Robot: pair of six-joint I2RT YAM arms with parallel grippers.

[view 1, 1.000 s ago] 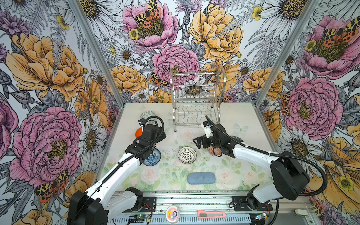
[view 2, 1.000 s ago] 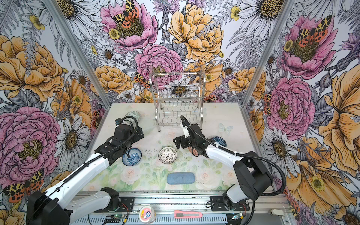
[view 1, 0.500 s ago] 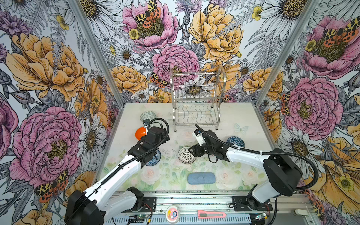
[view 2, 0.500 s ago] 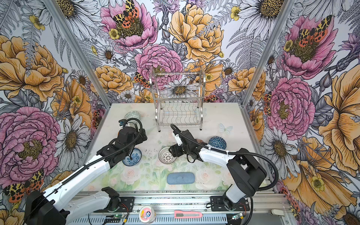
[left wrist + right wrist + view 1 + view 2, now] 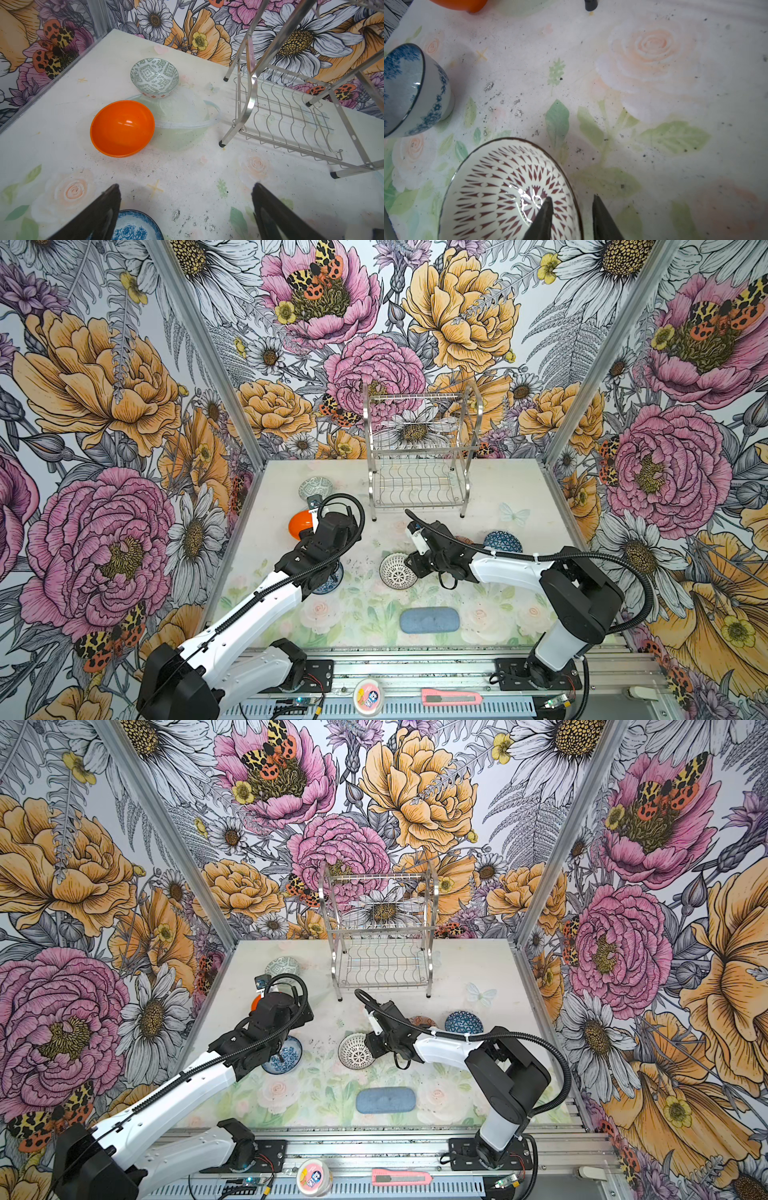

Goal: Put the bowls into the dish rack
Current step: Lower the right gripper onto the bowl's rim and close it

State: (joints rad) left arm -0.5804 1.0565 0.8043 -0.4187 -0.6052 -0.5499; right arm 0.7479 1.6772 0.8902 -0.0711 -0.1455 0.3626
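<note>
The black-and-white lattice bowl (image 5: 398, 570) (image 5: 508, 187) stands on the table's middle. My right gripper (image 5: 572, 197) is shut on its rim, one finger inside and one outside. My left gripper (image 5: 186, 185) hangs open over bare table, just beyond the blue floral bowl (image 5: 286, 1054) (image 5: 135, 226). Left of the arm sit the plain orange bowl (image 5: 122, 127) and, further back, the grey-green patterned bowl (image 5: 154, 75). The dark-blue triangle bowl (image 5: 503, 541) and the orange-white geometric bowl (image 5: 419, 1020) lie behind the right arm. The dish rack (image 5: 419, 485) stands empty at the back.
A flat blue-grey pad (image 5: 429, 619) lies near the front edge. A pink cutter (image 5: 451, 698) and a round tub (image 5: 368, 691) rest on the front rail. Flowered walls close in the left, right and back sides.
My right gripper swung left from the orange-white bowl to the lattice bowl and its jaws closed in around the rim. The left arm shifted slightly and stayed open.
</note>
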